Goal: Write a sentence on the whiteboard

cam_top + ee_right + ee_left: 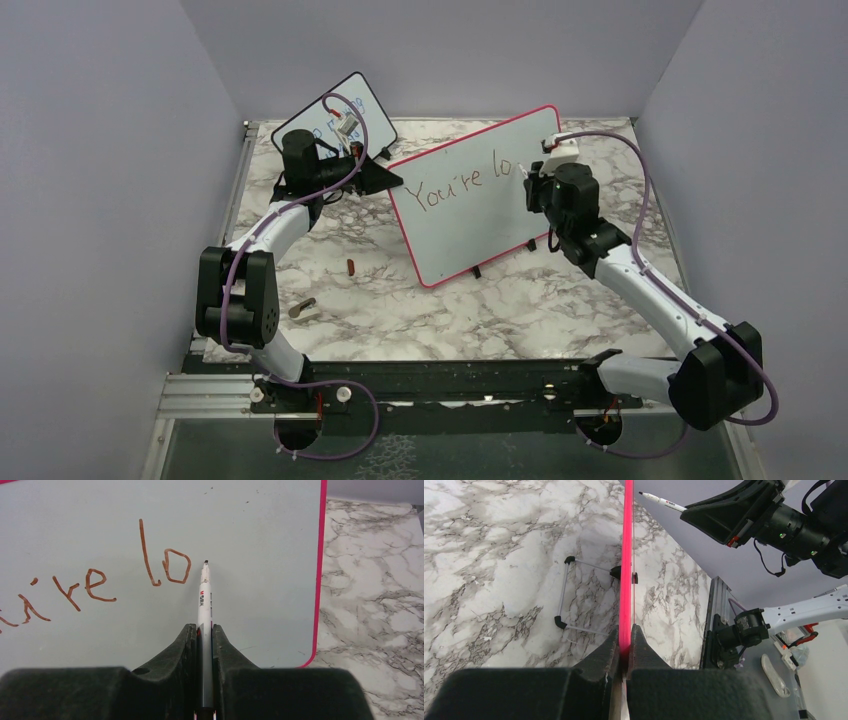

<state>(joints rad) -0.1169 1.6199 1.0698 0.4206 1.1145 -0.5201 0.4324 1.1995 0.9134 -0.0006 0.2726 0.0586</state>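
The whiteboard point(470, 200) with a red-pink frame stands tilted on the marble table. Brownish-red letters of the sentence point(462, 187) read "You're lo" across it; the right wrist view shows "re lo" point(120, 577). My left gripper point(392, 181) is shut on the board's left edge, seen edge-on as a pink strip point(626, 565) between the fingers. My right gripper point(205, 630) is shut on a white marker point(204, 605), its tip just right of the "o", close to the board face. In the top view the right gripper point(532, 178) is at the board's right part.
A smaller black-framed board point(350, 115) with blue writing leans at the back left. A small red-brown cap point(351, 266) and a grey piece point(301, 308) lie on the table in front. The whiteboard's wire stand point(566, 597) rests on the marble behind it.
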